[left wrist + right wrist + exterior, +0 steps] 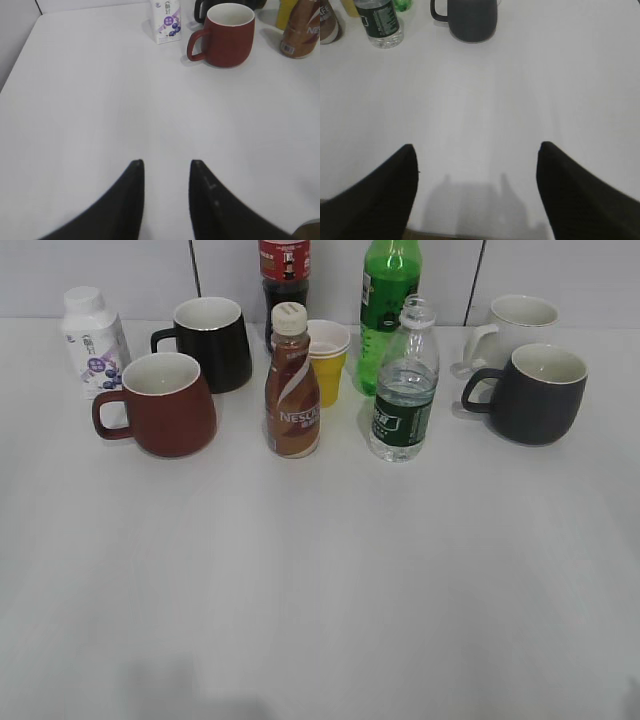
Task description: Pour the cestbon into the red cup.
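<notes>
The cestbon [404,390], a clear ribbed bottle with a dark green label and no cap, stands upright right of the middle; its lower part shows in the right wrist view [380,23]. The red cup [164,405] stands at the left, handle to the left, and also shows in the left wrist view [227,35]. My left gripper [166,167] is open and empty over bare table, well short of the cup. My right gripper [476,150] is wide open and empty near the table's front edge. Neither gripper shows in the exterior view.
A brown Nescafe bottle [292,390] stands between cup and cestbon. Behind are a black mug [212,342], yellow paper cup [327,360], tall green bottle [387,300], dark bottle [284,275] and white milk bottle [93,340]. A dark grey mug [535,393] and white mug [512,332] stand right.
</notes>
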Controlling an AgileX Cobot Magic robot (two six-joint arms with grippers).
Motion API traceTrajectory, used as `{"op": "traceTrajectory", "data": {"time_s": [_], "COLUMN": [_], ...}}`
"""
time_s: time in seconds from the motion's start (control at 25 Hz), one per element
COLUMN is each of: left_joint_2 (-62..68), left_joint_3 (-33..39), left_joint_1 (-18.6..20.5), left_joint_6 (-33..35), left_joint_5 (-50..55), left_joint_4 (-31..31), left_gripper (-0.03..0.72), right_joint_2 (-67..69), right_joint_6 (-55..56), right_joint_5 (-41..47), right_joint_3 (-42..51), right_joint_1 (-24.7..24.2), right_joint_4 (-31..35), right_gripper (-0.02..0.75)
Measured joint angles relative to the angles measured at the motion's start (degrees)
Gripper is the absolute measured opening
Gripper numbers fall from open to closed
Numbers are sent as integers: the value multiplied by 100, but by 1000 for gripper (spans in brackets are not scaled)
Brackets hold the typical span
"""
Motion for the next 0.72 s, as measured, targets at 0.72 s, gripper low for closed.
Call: {"op": "traceTrajectory", "data": {"time_s": [0.72], "left_joint_2": [0], "left_joint_3": [0], "left_joint_1": [0], "left_joint_6": [0], "left_joint_5": [0], "left_joint_4": [0], "left_gripper": [237], "right_joint_2": [0], "right_joint_6": [0], "right_joint_5": [0], "right_joint_3": [0], "right_joint_1": [0], "right_joint_4": [0], "right_gripper": [554]}}
